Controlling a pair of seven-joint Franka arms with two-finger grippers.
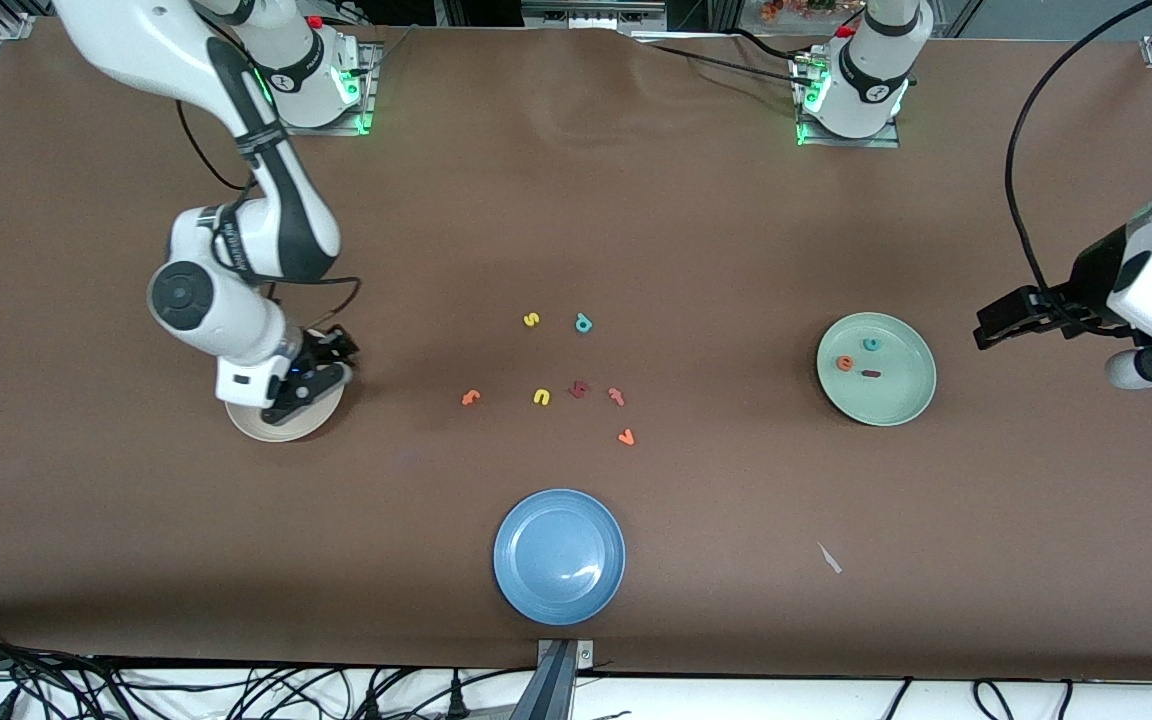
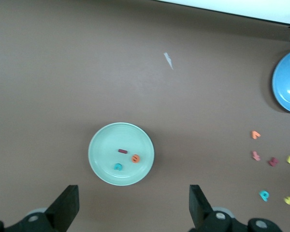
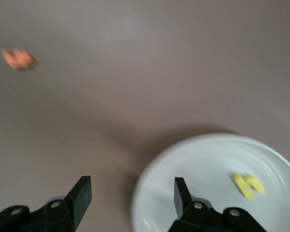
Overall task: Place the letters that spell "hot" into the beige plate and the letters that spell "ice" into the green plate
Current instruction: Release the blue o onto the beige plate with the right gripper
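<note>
The blue plate lay nearest to the camera on the brown counter, with a small white scrap beside it toward the left arm's end.

Farther back, in the middle, loose letters were scattered: an orange one, then a row with an orange letter, a yellow u, a dark red letter and a pinkish one. Farther still lay a yellow s and a teal p.

The green plate sat toward the left arm's end and held the teal c, orange e and dark red i.

The beige plate sat toward the right arm's end, with the yellow h lying in it. The right claw hung over this plate, released and holding nothing.

The left claw waited, spread wide and empty, over bare counter just beside the green plate.
</note>
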